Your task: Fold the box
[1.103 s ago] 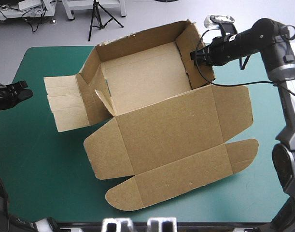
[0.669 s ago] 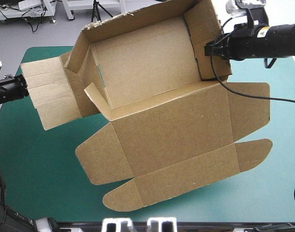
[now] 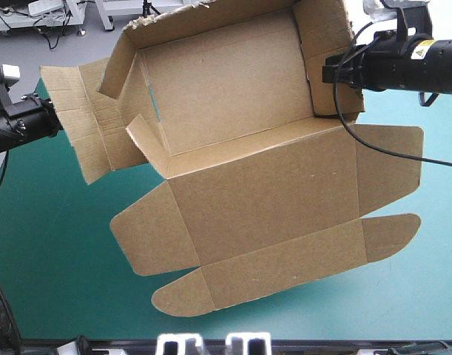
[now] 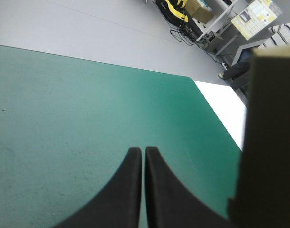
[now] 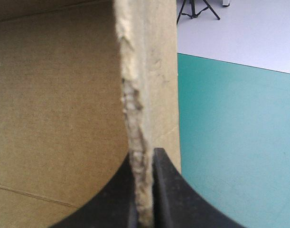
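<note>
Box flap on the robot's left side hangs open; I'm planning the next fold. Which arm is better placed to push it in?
Left, probably. The left gripper is shut and free, right beside that flap, while the right gripper is shut on the box at its opposite wall, so it is occupied.

The brown box (image 3: pixel 233 96) is an open tray. Its back wall and right wall stand up. The left side flap sticks out flat, not tucked in. The big lid lies open toward the near side, with its round flaps spread wide. The tray end is up above the table (image 3: pixel 48 251).
</note>
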`<state>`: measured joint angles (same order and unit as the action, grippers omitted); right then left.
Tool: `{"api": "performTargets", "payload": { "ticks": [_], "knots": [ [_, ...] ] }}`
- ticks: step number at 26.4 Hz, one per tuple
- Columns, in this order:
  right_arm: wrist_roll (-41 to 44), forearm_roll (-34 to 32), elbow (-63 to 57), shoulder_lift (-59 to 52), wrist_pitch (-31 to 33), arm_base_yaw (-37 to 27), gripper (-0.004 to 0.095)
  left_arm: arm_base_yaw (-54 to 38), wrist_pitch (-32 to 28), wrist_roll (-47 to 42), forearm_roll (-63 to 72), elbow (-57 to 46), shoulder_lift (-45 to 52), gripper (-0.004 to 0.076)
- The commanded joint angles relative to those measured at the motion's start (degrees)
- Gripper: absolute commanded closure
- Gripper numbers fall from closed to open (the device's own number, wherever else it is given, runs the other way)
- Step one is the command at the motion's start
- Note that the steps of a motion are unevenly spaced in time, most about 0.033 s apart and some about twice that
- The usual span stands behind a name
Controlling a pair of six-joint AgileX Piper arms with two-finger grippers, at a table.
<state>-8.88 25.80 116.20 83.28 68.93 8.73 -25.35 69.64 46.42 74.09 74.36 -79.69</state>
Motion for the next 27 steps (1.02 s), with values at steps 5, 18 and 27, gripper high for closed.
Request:
{"api": "performTargets", "payload": {
  "ticks": [5,18,27],
  "knots": [
    [0.81,4.28,1.56,0.67,-5.89,-0.05,0.0924,5.78,4.8,-0.65,4.91,1.42,4.87,0.0714],
    [-0.29,4.64,1.46,5.58,-6.61,-0.05,0.0924,6.15,4.8,-2.19,4.43,1.42,8.18,0.0714],
    [-1.46,6.99,1.46,7.62,-8.21,-0.05,0.0925,8.72,4.7,-2.19,3.97,1.42,8.18,0.0685]
  ]
}}
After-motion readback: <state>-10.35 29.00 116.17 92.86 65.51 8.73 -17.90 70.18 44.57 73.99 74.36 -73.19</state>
